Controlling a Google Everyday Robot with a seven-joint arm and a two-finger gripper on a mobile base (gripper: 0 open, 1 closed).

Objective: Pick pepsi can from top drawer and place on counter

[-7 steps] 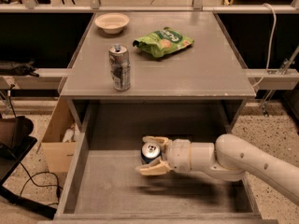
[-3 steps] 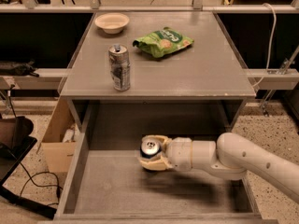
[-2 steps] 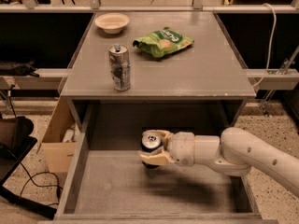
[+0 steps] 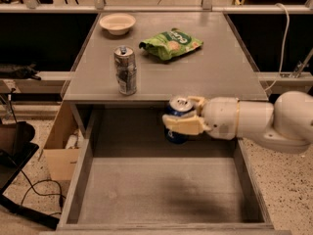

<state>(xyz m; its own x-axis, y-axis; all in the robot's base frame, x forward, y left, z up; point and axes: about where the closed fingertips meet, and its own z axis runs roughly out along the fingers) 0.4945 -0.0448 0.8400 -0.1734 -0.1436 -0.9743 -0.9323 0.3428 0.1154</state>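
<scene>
My gripper (image 4: 183,115) is shut on the pepsi can (image 4: 177,108), a short dark-blue can with a silver top. It holds the can upright in the air above the open top drawer (image 4: 161,190), level with the front edge of the counter (image 4: 215,72). The cream fingers (image 4: 185,124) wrap the can's sides and hide most of its label. My white arm reaches in from the right. The drawer's flat grey bottom lies bare below the can.
On the counter stand a taller silver-grey can (image 4: 125,70) near the front left, a green chip bag (image 4: 171,43) in the middle and a white bowl (image 4: 117,23) at the back left. A cardboard box (image 4: 61,146) sits on the floor left of the drawer.
The gripper has lifted the pepsi can off the drawer bottom and raised it up and toward the counter's front edge. The things on the counter have not moved.
</scene>
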